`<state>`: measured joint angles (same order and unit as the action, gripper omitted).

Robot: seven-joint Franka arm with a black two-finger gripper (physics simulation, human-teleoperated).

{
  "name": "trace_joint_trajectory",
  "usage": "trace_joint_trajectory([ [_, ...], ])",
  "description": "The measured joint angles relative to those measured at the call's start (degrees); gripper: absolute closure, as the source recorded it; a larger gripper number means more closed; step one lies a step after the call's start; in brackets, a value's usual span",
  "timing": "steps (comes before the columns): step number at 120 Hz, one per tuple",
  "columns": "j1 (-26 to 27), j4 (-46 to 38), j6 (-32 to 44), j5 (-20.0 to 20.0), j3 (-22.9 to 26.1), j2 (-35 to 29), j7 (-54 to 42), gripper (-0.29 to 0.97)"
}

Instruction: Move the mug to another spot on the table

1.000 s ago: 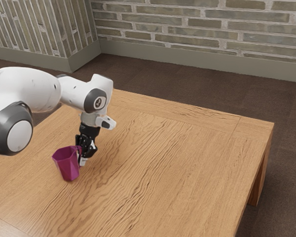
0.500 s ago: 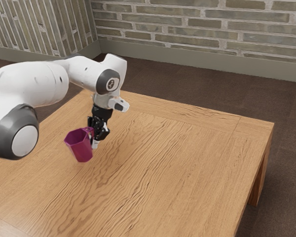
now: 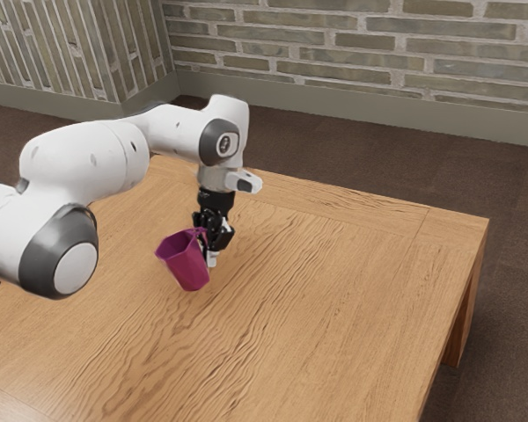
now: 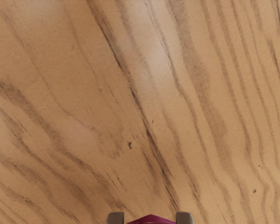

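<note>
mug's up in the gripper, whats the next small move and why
Probably carry the magenta mug sideways, toward the exterior view's right, without dropping height. The gripper is shut on its handle, and the mug hangs tilted and looks lifted off the wooden table. Plain wood lies on that side, so a new spot is within the path; lowering would come after.

Magenta mug (image 3: 185,261), black end effector (image 3: 214,249), white arm (image 3: 88,167), wavy-grained tan table (image 3: 334,290), grey brick wall (image 3: 352,44).

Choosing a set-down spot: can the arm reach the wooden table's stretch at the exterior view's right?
Likely yes: the black gripper holds the purple faceted mug lifted, and nothing stands on the wooden table there.
</note>
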<state>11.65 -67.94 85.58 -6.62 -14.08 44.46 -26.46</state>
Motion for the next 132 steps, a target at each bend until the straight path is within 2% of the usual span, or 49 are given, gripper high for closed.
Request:
trace_joint_trajectory([
  [70, 2.3, 8.48, -8.41, 1.23, -3.25, 9.11, 3.31, 0.75],
  [132, 2.74, 10.12, -7.92, 1.22, -3.41, 11.17, 4.44, 0.74],
])
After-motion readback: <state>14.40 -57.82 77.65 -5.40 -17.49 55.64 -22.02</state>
